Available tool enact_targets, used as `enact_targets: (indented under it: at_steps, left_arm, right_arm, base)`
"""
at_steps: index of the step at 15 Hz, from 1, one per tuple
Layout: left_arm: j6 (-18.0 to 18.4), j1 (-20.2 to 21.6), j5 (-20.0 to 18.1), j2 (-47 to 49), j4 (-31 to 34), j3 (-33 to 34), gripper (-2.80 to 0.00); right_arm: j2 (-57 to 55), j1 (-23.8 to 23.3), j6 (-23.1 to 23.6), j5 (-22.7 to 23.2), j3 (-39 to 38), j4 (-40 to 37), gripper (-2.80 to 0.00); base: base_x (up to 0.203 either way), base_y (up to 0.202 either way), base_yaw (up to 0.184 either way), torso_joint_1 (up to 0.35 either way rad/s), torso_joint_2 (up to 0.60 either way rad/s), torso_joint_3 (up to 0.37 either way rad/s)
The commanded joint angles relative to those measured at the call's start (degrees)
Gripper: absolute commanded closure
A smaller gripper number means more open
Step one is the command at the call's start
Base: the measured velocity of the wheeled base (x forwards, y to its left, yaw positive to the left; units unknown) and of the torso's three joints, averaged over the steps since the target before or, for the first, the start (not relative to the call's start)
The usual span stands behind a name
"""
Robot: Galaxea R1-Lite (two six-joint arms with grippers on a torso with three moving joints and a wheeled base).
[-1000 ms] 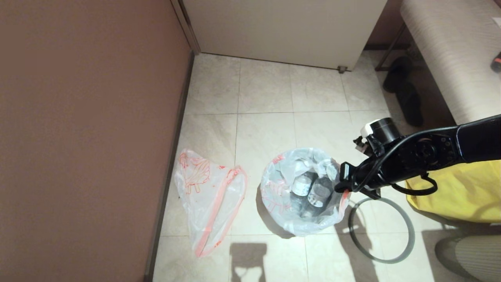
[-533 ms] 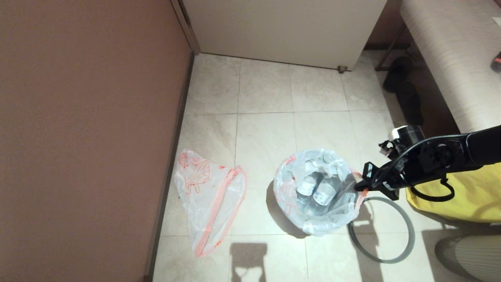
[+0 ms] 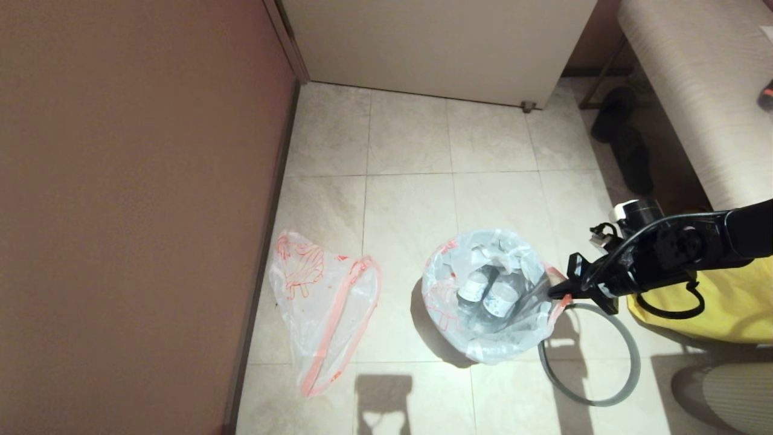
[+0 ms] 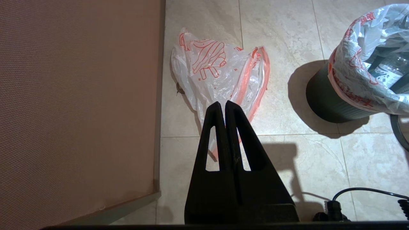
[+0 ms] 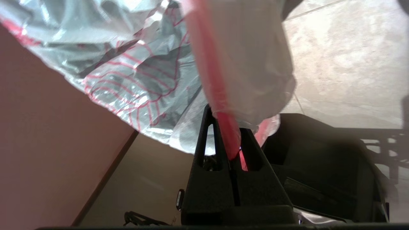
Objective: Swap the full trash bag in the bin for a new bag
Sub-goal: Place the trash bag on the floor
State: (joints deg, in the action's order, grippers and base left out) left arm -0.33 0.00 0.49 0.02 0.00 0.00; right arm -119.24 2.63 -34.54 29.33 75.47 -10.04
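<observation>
The full trash bag (image 3: pixel 488 296) sits in the bin (image 4: pixel 322 99) at the middle of the floor, mouth open upward, with two bottles (image 3: pixel 486 294) lying aslant inside, their labels facing up. I have its right-hand hem pinched in my right gripper (image 3: pixel 552 294): the fingers are pressed together on the pink-red drawstring (image 5: pixel 217 95), which I judge is the strongest place to lift by. The film stretches taut toward me there. The grey hoop (image 3: pixel 589 355) lies flat on the tiles just right of the bin, off so the bag can come free. The new bag (image 3: pixel 323 305) lies limp to the left, near the wall (image 3: pixel 133 199). My left gripper (image 4: pixel 225 107) hangs over it, fingers closed on nothing.
</observation>
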Motion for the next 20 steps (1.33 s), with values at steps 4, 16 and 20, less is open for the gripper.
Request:
enact_targets:
  at_steps: [4, 16, 20]
  left_arm:
    - [-0.02, 0.0, 0.04, 0.05, 0.0, 0.0, 0.0]
    - [-0.02, 0.0, 0.04, -0.02, 0.0, 0.0, 0.0]
    - [-0.02, 0.0, 0.04, -0.02, 0.0, 0.0, 0.0]
  right_arm:
    - [4.22, 6.52, -0.3, 0.98, -0.22, -0.19, 0.0]
    - [-20.54, 15.6, 5.35, -6.19, 22.29, -1.74, 0.0]
    - [-31.32, 18.54, 6.24, -9.4, 38.06, -8.31, 0.0]
  base:
    - [0.0, 0.0, 0.0, 0.0, 0.0, 0.0]
    - [0.0, 0.0, 0.0, 0.0, 0.0, 0.0]
    - [0.0, 0.0, 0.0, 0.0, 0.0, 0.0]
